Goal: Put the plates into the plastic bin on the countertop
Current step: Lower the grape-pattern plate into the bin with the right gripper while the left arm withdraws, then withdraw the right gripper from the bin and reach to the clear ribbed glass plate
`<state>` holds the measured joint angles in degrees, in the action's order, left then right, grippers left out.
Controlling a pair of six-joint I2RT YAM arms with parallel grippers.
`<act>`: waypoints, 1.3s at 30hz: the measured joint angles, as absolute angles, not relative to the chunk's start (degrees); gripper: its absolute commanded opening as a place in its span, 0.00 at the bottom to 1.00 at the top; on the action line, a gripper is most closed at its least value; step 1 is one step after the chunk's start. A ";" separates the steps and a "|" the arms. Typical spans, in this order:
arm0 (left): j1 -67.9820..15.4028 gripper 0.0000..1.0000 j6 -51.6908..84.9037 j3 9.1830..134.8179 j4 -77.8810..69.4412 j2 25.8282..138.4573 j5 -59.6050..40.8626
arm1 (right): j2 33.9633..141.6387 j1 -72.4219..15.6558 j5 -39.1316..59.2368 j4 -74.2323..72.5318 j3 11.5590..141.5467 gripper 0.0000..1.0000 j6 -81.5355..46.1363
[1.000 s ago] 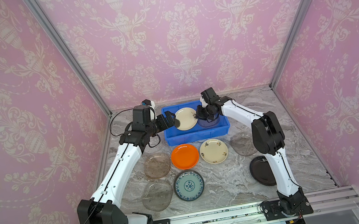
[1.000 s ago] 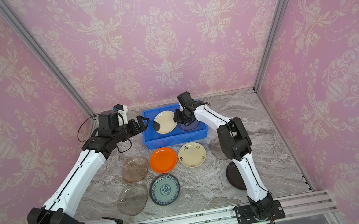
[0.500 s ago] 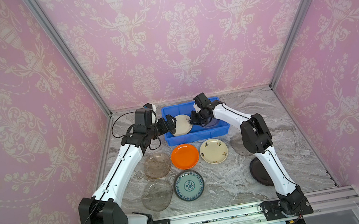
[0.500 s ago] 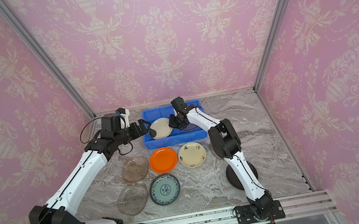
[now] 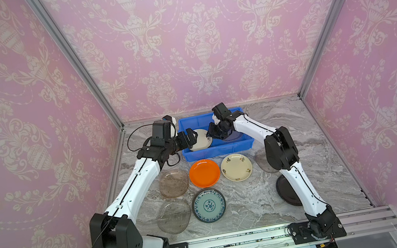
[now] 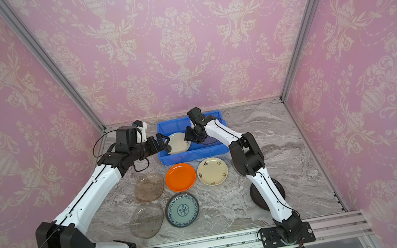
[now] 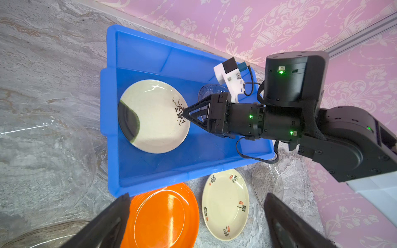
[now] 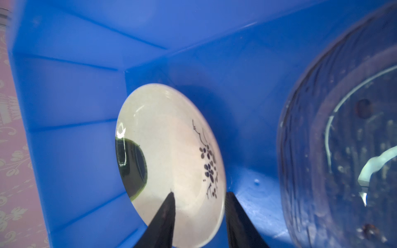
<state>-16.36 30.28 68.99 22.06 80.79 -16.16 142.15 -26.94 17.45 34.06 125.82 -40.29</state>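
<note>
right jaws parted, cream plate [image 7: 153,116] in bin [image 7: 137,53]

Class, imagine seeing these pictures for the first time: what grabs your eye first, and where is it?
The bright blue bin at the back of the countertop stands out, with a cream plate inside and the right gripper astride its rim. Just in front of the bin, an orange plate glows against the grey stone.

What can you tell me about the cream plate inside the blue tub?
The cream plate is round, glossy, ceramic-looking, with a dark green patch at one edge and a dark flower sprig opposite. It sits in the left half of the blue bin, beside a clear glass plate. The right gripper straddles its flowered rim, jaws apart. Whether it lies flat or tilted is unclear.
</note>
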 measured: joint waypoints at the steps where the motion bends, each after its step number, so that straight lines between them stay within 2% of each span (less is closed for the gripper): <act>1: -16.36 0.99 30.06 68.99 22.11 80.88 -16.14 | 142.15 -26.94 17.32 34.22 125.82 0.46 -40.29; 6: -16.67 0.99 29.43 68.99 21.96 82.02 -16.21 | 140.94 -26.94 16.88 35.38 125.58 0.46 -39.62; 10: -18.20 0.99 29.21 69.01 21.89 83.44 -16.34 | 135.37 -26.94 16.47 35.44 121.67 0.46 -38.39; 19: -23.05 0.96 27.00 69.93 21.93 86.26 -16.95 | 106.00 -25.71 11.73 33.76 102.98 0.45 -30.30; 23: -25.08 0.95 26.33 71.90 21.98 87.15 -18.06 | 92.49 -23.44 8.19 33.74 92.05 0.52 -27.11; 28: -28.93 0.96 25.78 75.61 22.35 89.08 -19.18 | 80.71 -17.06 4.67 36.45 77.19 0.51 -25.56; 32: -32.10 0.95 24.86 78.17 22.55 91.55 -19.44 | 74.13 -7.68 4.71 37.26 64.42 0.47 -26.24; 39: -33.71 0.94 24.62 79.50 22.87 95.22 -22.04 | 71.33 3.86 8.97 34.41 48.21 0.36 -29.34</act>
<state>-33.71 24.62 79.50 22.87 95.22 -22.04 71.33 3.86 8.97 34.41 48.21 -29.34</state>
